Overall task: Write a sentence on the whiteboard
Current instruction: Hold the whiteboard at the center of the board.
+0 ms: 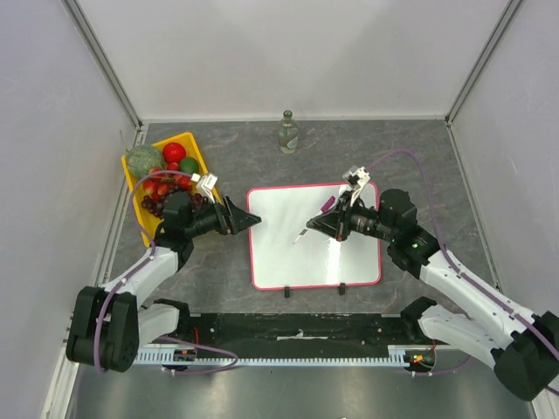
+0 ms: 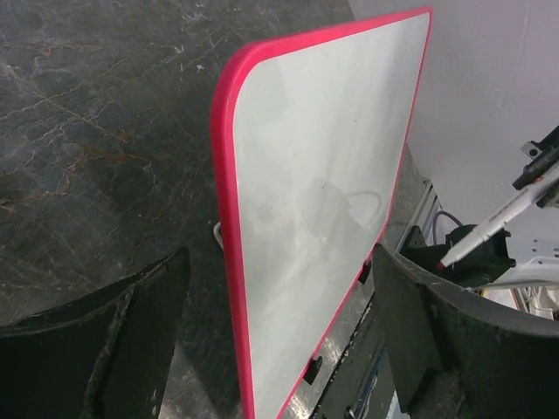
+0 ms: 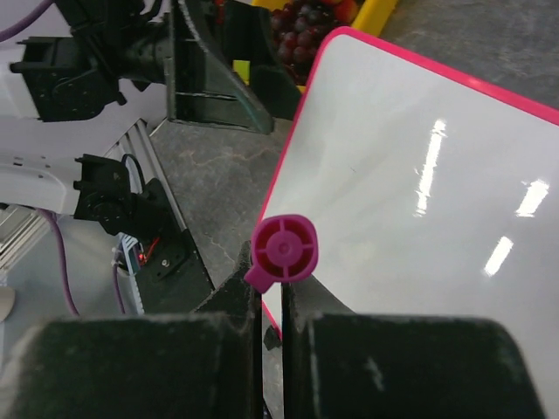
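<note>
Flat white pink-rimmed whiteboard [image 1: 288, 262] is lying at frame centre. Right gripper [image 1: 321, 223] is clamping a white magenta-capped marker [image 3: 283, 247] over it, jaws nearly closed. Left gripper [image 1: 247, 218] is gaping wide, empty, at the board's left edge.

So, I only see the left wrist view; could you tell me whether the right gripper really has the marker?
Observer: Yes, the right wrist view shows the right gripper shut on the marker.
Operator: Thank you. Is anything lying left of the board?
Observer: A yellow tray of fruit sits there, toward the far side.
Operator: And beyond the board?
Observer: A bottle stands at the far edge of the table.
</note>
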